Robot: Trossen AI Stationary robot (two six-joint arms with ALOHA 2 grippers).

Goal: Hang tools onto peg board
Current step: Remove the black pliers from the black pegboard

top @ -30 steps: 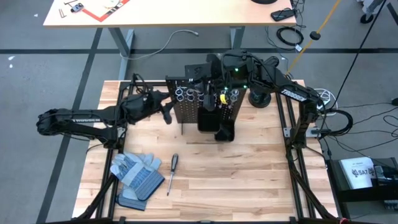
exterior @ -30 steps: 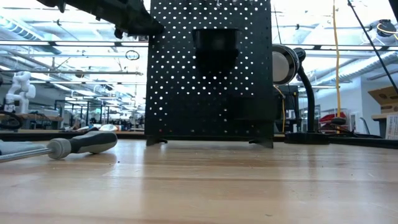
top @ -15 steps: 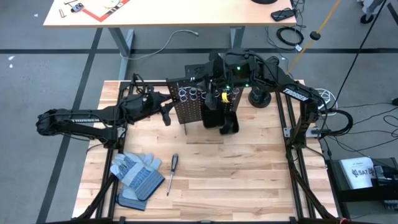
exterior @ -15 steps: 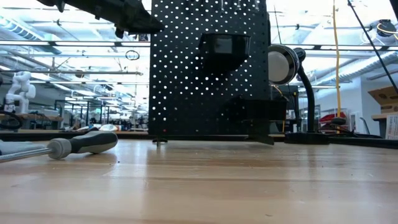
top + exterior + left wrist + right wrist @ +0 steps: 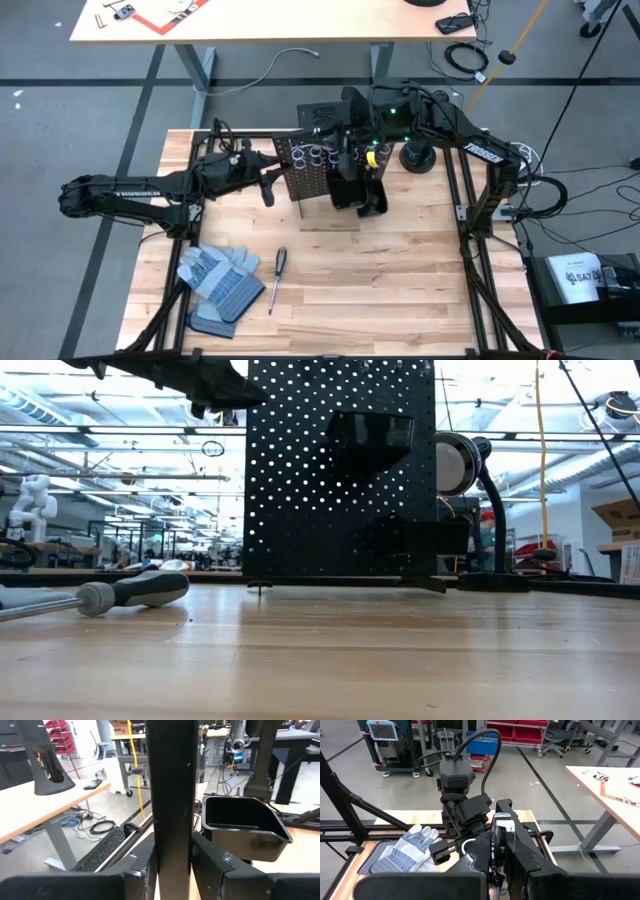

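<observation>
The black peg board [image 5: 330, 175] stands upright at the table's far middle, with silver ring holders [image 5: 318, 155] along its top and a black bin [image 5: 370, 203] on its face. My left gripper [image 5: 272, 182] comes in level from the left, at the board's left edge. My right gripper [image 5: 352, 150] is at the board's top edge. One of the tools, a dark-handled screwdriver [image 5: 277, 278], lies flat on the near left of the table and also shows in the low view [image 5: 130, 591]. My left gripper is closing on the peg board's left edge [image 5: 174, 835] with its two fingers [image 5: 145, 867], coming level from the table's left. The panel stands upright between them, edge-on. My right gripper is shut on the board's top edge [image 5: 496, 842] from the right, slanting slightly down; its own fingers [image 5: 520, 852] hide the place of contact.
Grey-and-blue work gloves [image 5: 215, 282] lie at the near left beside the screwdriver. A black desk lamp [image 5: 415, 155] stands just right of the board. Metal frame rails [image 5: 468, 215] run along the table's sides. The near middle and right of the wooden top are bare.
My right gripper has gone a little up and toward the table's right edge with the board's top. The peg board has shifted toward the right and turned slightly, and from above it looks steeper than before. My left gripper has stayed at the board's left edge.
</observation>
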